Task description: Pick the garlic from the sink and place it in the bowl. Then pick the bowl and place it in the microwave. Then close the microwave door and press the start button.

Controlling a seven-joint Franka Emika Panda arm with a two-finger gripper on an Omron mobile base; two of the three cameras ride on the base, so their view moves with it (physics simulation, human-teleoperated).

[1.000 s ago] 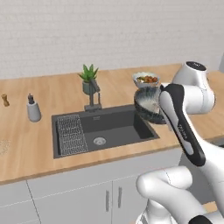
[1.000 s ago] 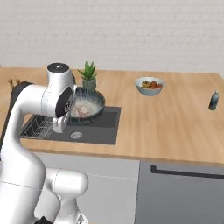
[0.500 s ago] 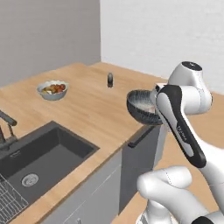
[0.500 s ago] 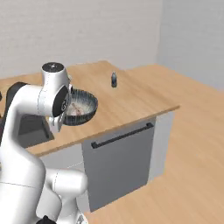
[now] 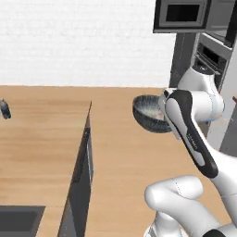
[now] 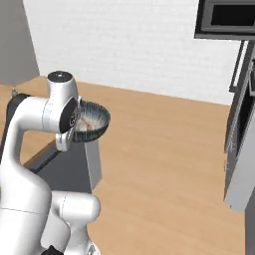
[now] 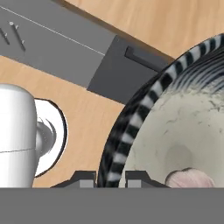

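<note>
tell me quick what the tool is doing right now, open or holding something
Tool: closed on the rim of the bowl, holding it in the air with the garlic inside.

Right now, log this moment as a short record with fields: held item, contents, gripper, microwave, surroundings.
held item: bowl, carried in the air beside the arm
contents: garlic lying inside the bowl
gripper: gripper shut on the bowl's rim, one finger on each side
microwave: microwave up high at right, bowl not yet in it
surroundings: wooden counter, wooden floor

Bright even rendered light, soft faint shadows, no glare, slightly soft low-resolution edges
</note>
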